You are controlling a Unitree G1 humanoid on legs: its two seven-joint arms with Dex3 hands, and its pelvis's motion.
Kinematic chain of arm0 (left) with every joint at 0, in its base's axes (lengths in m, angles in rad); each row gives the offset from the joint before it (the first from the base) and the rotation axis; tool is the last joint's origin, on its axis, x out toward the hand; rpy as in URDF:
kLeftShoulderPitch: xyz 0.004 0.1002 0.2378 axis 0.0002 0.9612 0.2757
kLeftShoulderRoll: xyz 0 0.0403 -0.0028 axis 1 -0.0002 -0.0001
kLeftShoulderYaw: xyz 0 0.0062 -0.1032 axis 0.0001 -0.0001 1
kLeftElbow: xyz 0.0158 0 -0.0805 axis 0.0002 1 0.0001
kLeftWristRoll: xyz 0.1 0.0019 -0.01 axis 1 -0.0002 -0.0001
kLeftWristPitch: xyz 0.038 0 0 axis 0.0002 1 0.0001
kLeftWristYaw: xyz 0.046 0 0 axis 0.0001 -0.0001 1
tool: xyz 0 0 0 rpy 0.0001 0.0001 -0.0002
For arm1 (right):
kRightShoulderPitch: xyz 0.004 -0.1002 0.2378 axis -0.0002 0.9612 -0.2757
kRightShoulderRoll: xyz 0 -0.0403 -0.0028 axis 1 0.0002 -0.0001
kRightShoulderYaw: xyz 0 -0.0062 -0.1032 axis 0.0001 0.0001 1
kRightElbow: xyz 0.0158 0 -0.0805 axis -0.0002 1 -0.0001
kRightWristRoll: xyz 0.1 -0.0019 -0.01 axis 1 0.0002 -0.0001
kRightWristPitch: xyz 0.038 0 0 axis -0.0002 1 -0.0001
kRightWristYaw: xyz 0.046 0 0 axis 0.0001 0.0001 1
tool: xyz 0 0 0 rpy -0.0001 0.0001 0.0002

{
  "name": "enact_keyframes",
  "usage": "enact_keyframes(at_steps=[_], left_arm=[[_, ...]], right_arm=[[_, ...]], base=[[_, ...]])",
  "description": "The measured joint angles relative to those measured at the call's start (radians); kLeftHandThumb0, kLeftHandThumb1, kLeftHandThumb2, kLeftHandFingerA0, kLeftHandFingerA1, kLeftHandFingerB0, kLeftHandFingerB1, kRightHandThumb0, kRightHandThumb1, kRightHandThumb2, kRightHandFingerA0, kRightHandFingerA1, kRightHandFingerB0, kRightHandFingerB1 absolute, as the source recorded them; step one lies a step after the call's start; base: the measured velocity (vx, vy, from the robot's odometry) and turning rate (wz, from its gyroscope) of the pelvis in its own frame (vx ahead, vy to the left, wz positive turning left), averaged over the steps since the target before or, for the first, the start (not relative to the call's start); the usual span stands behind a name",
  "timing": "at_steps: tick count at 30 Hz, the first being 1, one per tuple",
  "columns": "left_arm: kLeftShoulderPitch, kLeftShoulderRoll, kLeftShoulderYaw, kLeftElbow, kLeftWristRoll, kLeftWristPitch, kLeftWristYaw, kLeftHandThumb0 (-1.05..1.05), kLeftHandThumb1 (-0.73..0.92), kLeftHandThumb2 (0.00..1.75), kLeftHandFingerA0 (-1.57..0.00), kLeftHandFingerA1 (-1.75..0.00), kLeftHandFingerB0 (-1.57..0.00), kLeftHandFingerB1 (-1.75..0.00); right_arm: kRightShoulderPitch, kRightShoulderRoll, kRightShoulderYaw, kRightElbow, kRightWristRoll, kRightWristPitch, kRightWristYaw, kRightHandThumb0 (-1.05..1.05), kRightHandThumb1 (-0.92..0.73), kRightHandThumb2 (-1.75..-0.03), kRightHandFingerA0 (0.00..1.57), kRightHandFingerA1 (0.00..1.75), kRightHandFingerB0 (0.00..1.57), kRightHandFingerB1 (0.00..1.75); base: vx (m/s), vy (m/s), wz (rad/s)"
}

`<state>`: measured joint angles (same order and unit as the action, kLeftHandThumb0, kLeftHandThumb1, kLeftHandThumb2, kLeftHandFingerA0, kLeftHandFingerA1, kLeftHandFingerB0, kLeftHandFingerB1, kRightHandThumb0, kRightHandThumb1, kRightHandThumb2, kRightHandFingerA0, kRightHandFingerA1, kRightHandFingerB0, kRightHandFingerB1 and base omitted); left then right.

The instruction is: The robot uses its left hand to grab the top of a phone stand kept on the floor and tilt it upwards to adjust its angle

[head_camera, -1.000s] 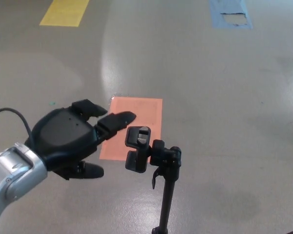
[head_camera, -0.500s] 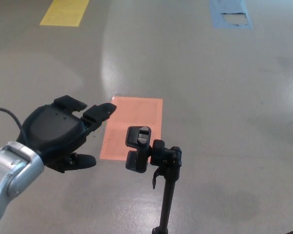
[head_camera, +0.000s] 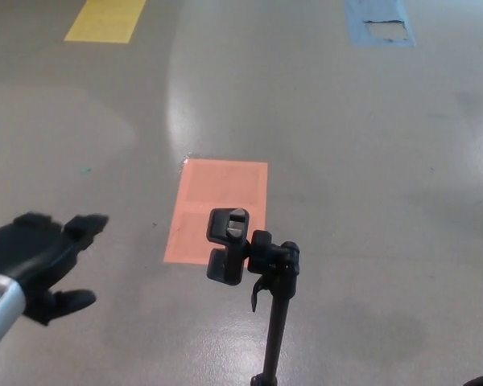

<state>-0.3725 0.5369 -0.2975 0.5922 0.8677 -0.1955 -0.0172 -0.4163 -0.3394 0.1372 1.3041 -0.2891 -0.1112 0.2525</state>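
A black phone stand (head_camera: pixel 270 314) rises from the grey floor at the lower middle of the head view. Its clamp head (head_camera: pixel 228 246) sits at the top of the pole and holds no phone. My left hand (head_camera: pixel 39 261) is at the lower left edge, well to the left of the clamp and apart from it. It is blurred, with its fingers (head_camera: pixel 87 224) spread and nothing in them. My right hand does not show.
An orange rectangle (head_camera: pixel 219 193) is taped on the floor just behind the clamp. A yellow patch (head_camera: pixel 105 20) lies at the far left and a blue one (head_camera: pixel 377 22) at the far right.
My left hand has drawn back to the left and down, away from the clamp head it was nearly touching. The stand has not moved.
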Motion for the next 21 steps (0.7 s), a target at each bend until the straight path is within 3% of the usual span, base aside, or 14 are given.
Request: enact_keyframes(at_steps=[1,9,10,11,12,15,16,20,21], left_arm=[[0.0,-0.003,0.002,0.017,-0.006,-0.001,0.006,-0.79,0.84,0.66,-0.26,-0.33,-0.05,-0.2],[-0.002,-0.046,0.014,0.248,-0.052,-0.008,0.079,-0.79,0.88,0.67,-0.28,-0.33,-0.06,-0.2],[-0.005,-0.055,0.014,0.315,-0.059,-0.008,0.097,-0.76,0.88,0.68,-0.28,-0.34,-0.08,-0.21],[-0.006,-0.059,0.014,0.339,-0.061,-0.008,0.103,-0.76,0.88,0.68,-0.28,-0.34,-0.08,-0.21],[-0.009,-0.068,0.018,0.387,-0.069,-0.008,0.119,-0.74,0.9,0.69,-0.28,-0.33,-0.08,-0.21],[-0.004,-0.087,0.038,0.472,-0.093,-0.009,0.154,-0.73,0.91,0.69,-0.27,-0.34,-0.08,-0.21],[-0.001,-0.095,0.045,0.5,-0.103,-0.009,0.165,-0.73,0.92,0.71,-0.28,-0.34,-0.07,-0.21],[0.032,-0.123,0.067,0.597,-0.146,-0.009,0.202,-0.74,0.92,0.71,-0.28,-0.34,-0.07,-0.21],[0.037,-0.126,0.068,0.605,-0.15,-0.009,0.205,-0.74,0.92,0.71,-0.29,-0.35,-0.07,-0.21]], right_arm=[[0.0,0.0,-0.001,0.0,0.0,0.0,0.0,-0.58,-0.77,-0.62,0.28,0.45,0.23,0.34],[-0.001,0.002,-0.017,0.0,0.005,0.0,0.0,-0.58,-0.76,-0.62,0.29,0.44,0.23,0.33],[-0.002,0.004,-0.02,0.0,0.006,0.001,0.0,-0.61,-0.59,-0.91,0.23,0.53,0.15,0.46],[-0.003,0.005,-0.021,0.0,0.006,0.001,0.0,-0.61,-0.59,-0.91,0.23,0.53,0.15,0.46],[-0.006,0.007,-0.023,0.0,0.006,0.001,-0.002,-0.52,-0.77,-0.63,0.32,0.43,0.23,0.33],[-0.006,0.008,-0.024,-0.001,0.005,0.001,-0.012,-0.47,-0.73,-0.63,0.35,0.48,0.25,0.36],[-0.003,0.008,-0.024,-0.001,0.005,0.001,-0.018,-0.37,-0.7,-0.62,0.51,0.52,0.3,0.35],[0.03,0.008,-0.026,-0.002,0.003,-0.007,-0.064,-0.33,-0.69,-0.6,0.54,0.53,0.31,0.35],[0.036,0.008,-0.026,-0.002,0.003,-0.008,-0.07,-0.28,-0.63,-0.65,0.53,0.58,0.31,0.37]], base=[[0.0,0.0,0.0],[0.0,0.0,0.0],[0.0,0.0,0.0],[0.0,0.0,0.0],[0.0,0.0,0.0],[0.0,0.0,0.0],[0.0,0.0,0.0],[0.0,0.0,0.0],[0.0,0.0,0.0]])
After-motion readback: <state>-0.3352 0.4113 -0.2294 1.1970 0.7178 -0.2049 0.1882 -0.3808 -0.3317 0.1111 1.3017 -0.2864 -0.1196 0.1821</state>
